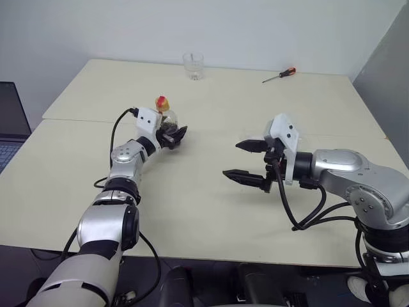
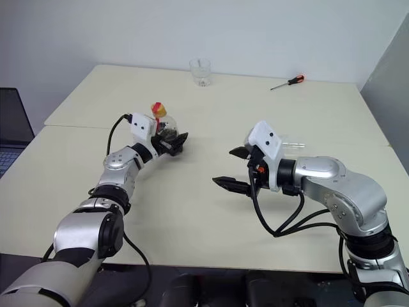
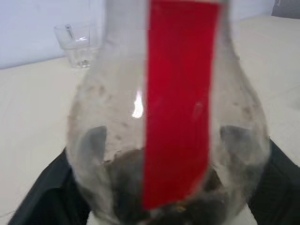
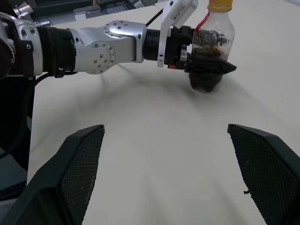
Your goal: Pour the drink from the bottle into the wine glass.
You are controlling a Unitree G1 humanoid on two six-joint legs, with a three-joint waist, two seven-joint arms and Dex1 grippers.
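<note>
The bottle [image 1: 167, 119] stands upright on the table left of centre, round and clear, with a red label [image 3: 180, 93] and a yellow-and-red cap [image 1: 162, 101]. A little dark drink [image 3: 123, 183] lies at its bottom. My left gripper [image 1: 174, 135] reaches in level and is closing on the bottle's lower body, one black finger [image 4: 224, 68] at each side. My right gripper [image 1: 231, 160] hovers open over the table's right half with nothing between its fingers. A faint piece of clear glass [image 2: 291, 144] just behind my right wrist looks like the wine glass, mostly hidden.
A short clear tumbler [image 1: 193, 66] stands at the far edge of the cream table [image 1: 211, 211]. A screwdriver [image 1: 279, 75] with a red-and-black handle lies at the back right. A laptop [image 1: 9, 121] sits off the table's left side.
</note>
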